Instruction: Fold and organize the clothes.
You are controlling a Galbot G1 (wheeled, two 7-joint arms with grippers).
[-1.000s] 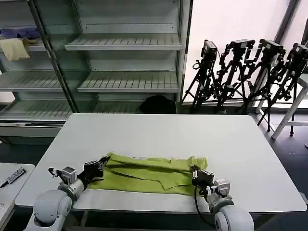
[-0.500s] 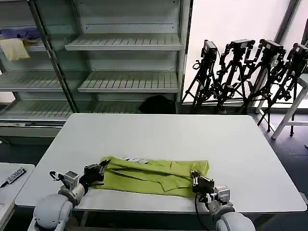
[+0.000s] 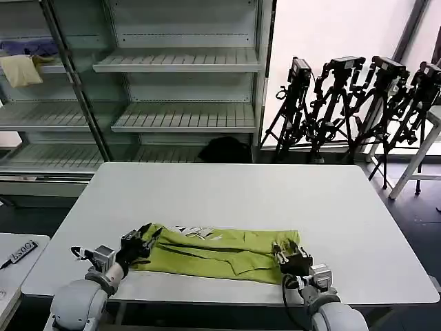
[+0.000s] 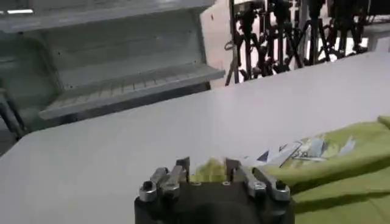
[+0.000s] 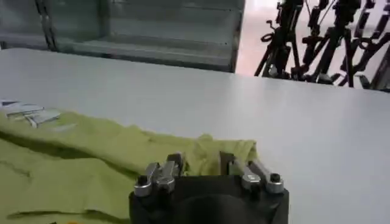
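**On a white table, two grippers flank a folded T-shirt**

At the near edge of a white table (image 3: 227,193), a lime yellow-green T-shirt (image 3: 220,253) lies folded into a long horizontal band, toward six o'clock on the tabletop. Behind the table, at twelve o'clock, stand pale metal shelves (image 3: 179,89); black tripods (image 3: 351,103) cluster at two o'clock. The left gripper (image 3: 140,243) sits at the shirt's nine o'clock end, its fingers apart with a ridge of green cloth between them. The right gripper (image 3: 292,255) sits at the three o'clock end, fingers likewise apart astride the fabric's edge. A white printed graphic (image 3: 196,232) peeks from the shirt's upper fold near the left gripper; its lettering is too small to read.
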